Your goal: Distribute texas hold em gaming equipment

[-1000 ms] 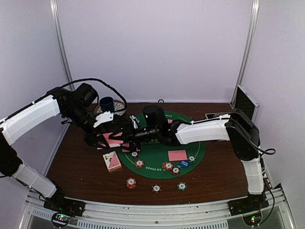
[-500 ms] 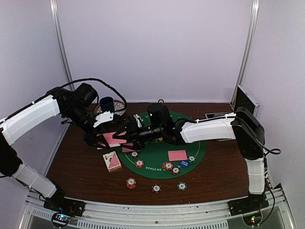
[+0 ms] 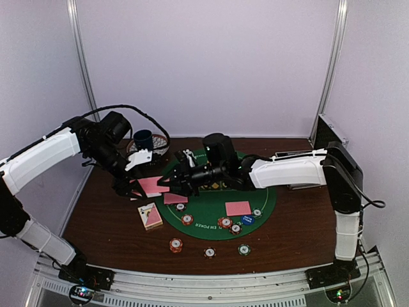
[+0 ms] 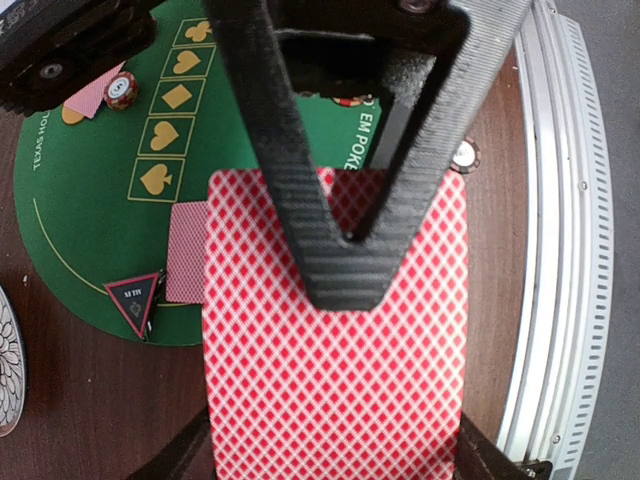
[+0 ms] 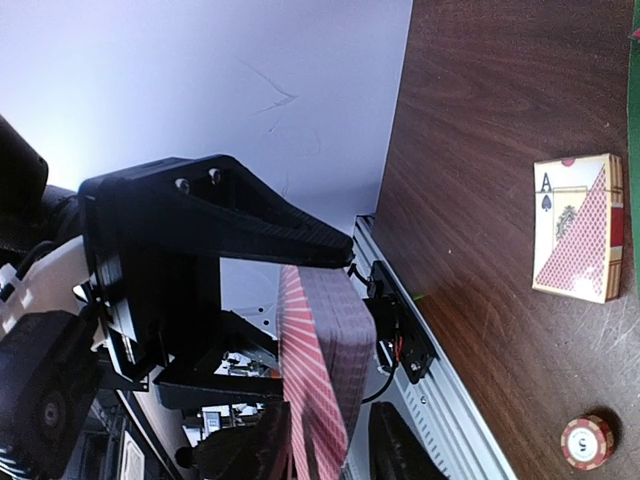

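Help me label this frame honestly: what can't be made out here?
Top view: whether the right gripper touches the card deck; too small, arms overlap.
Right wrist view: its fingers run off the bottom edge.
Left wrist view: card faces; only backs show under the left gripper.
Top view: poker chips' markings, too small.
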